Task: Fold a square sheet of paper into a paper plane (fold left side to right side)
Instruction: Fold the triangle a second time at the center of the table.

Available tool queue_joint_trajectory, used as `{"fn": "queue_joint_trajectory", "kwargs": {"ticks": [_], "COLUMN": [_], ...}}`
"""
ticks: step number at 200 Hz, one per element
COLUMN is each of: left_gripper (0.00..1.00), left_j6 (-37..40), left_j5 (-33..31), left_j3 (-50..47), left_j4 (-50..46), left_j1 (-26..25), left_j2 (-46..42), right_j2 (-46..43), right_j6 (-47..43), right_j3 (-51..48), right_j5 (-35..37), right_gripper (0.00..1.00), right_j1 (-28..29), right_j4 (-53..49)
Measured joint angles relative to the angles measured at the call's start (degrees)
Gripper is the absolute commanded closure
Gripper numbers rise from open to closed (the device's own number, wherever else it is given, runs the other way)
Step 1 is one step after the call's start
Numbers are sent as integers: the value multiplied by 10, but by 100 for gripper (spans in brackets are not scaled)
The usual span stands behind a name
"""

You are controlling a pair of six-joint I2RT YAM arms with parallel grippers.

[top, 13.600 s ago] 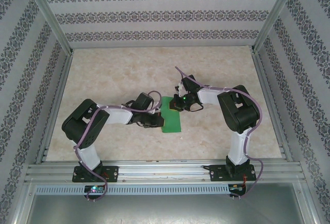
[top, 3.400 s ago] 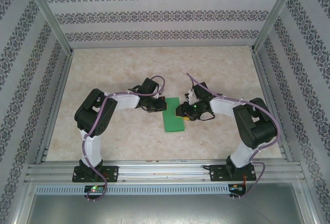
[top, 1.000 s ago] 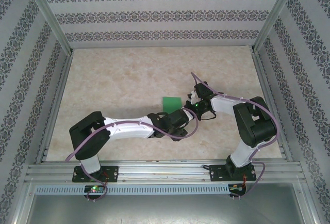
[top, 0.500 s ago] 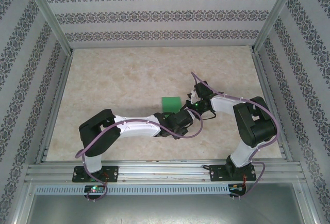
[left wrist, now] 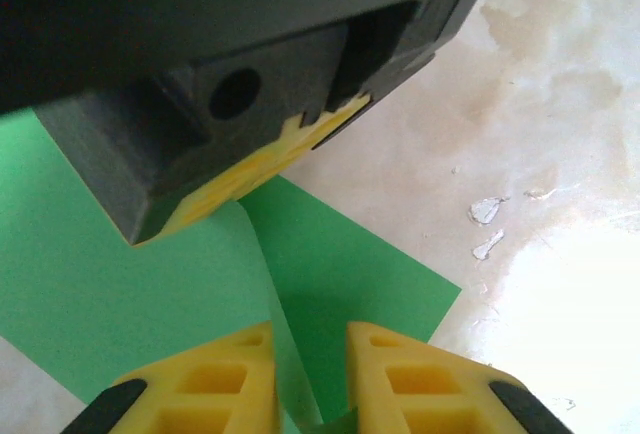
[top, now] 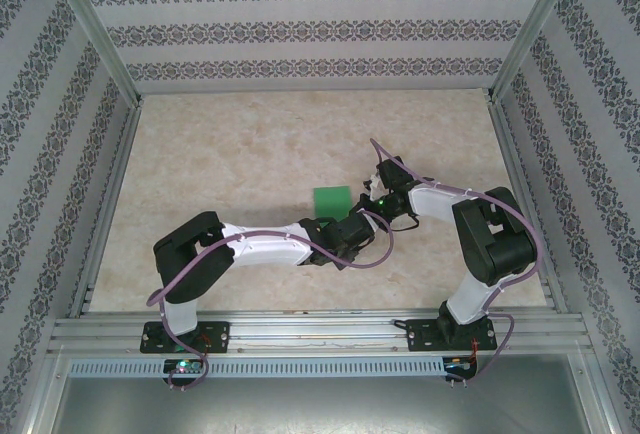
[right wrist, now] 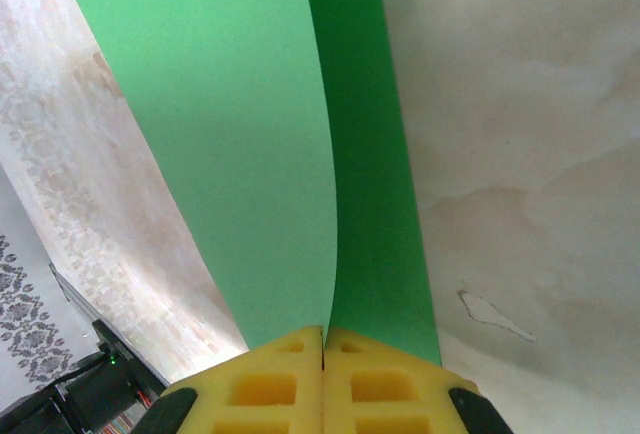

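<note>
Two arms reach over a pale marbled table [top: 230, 144] and meet just right of its middle. The left arm [top: 250, 246] lies low, stretched from its base at the near left corner rightward across the table. At its end the left gripper [top: 345, 232] sits at the near edge of the sheet of paper [top: 331, 199].

In the left wrist view its yellow fingers [left wrist: 215, 389] stand a narrow gap apart. A raised flap of the green sheet rises into that gap, which is plainly wider than the thin paper, so the flap is not clamped. The sheet is bright green and lies mostly flat on the table. From above, its far part shows as a small square patch, and the two grippers cover the near part.

Just to the right, the right gripper [top: 372, 201] comes in from the right side. The left wrist view shows its black body and yellow pad [left wrist: 265, 164] low over the paper, close ahead of the left fingers. In the right wrist view its own fingers are pressed together with no gap. The top layer of the sheet comes out of the seam between them, lifted and curving. A darker strip of the same sheet lies flat on the table beside it. Farther right, the right arm [top: 480, 234] bends back to its base at the near right corner.
</note>
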Motion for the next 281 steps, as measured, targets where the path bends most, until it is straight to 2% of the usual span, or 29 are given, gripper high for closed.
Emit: {"fn": "queue_joint_trajectory", "kwargs": {"ticks": [15,39,74,104,119,142,184,231,281], "left_gripper": [89,96,99,99,99,99,99,98,96], "left_j6": [-2,-5,-18,-41,-57,-83,-120,-140,-143], "left_j5": [4,12,41,91,125,178,265,314,329], "left_j3": [0,0,-5,-17,-26,-40,-70,-79,-79], "left_j4": [0,0,0,2,6,18,40,43,46], "left_j1": [0,0,7,34,57,93,148,174,178], "left_j2": [0,-2,-24,-49,-59,-66,-67,-67,-67], "right_j2": [0,-6,-58,-139,-174,-203,-209,-187,-138], "right_j6": [0,0,-1,-18,-31,-48,-44,-12,15], "right_j3": [0,2,1,-13,-31,-69,-139,-170,-171], "right_j5": [1,6,22,39,42,38,20,19,22], "right_gripper": [91,81,64,63,65,78,100,100,100], "right_j1": [0,0,-14,-55,-74,-82,-44,32,73], "right_j4": [-2,-2,-1,4,5,5,13,69,115]}}
